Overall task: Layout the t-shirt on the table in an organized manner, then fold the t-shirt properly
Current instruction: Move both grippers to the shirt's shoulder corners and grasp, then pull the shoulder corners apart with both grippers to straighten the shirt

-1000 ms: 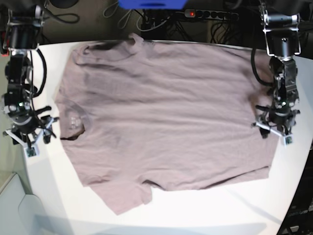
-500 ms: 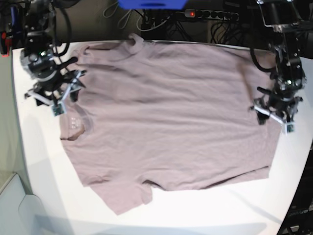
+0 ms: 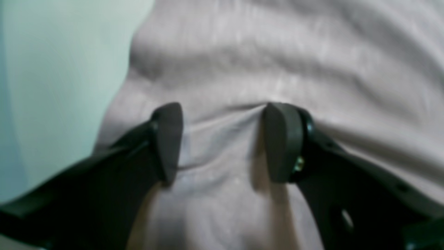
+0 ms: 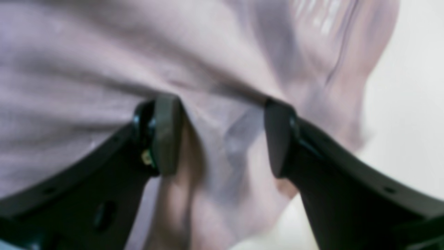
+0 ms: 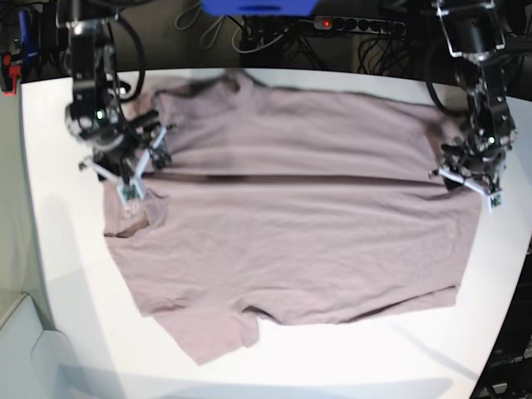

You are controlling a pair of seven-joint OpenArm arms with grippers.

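Observation:
The mauve-pink t-shirt (image 5: 291,241) lies spread on the white table (image 5: 58,249), collar to the left and hem to the right. A long crease runs across it between my two grippers. My right gripper (image 5: 133,166) stands on the far shoulder next to the collar. In the right wrist view its jaws (image 4: 222,102) are open, with bunched t-shirt (image 4: 104,52) between the fingertips. My left gripper (image 5: 471,176) is at the hem's far part. It is open (image 3: 222,111), fingers pressed onto the t-shirt (image 3: 277,52), with a small fold ridge between them.
The table (image 3: 52,69) shows bare beside the hem, and the table (image 4: 409,104) also shows beyond the shoulder. A power strip (image 5: 357,25) with cables and a blue object (image 5: 258,7) lie behind the far edge. The table's right edge (image 5: 519,274) curves close to the hem.
My right gripper went from the bare table left of the collar up and onto the far shoulder, pushing that corner inward. The left gripper shifted farther along the hem. A crease appeared across the shirt.

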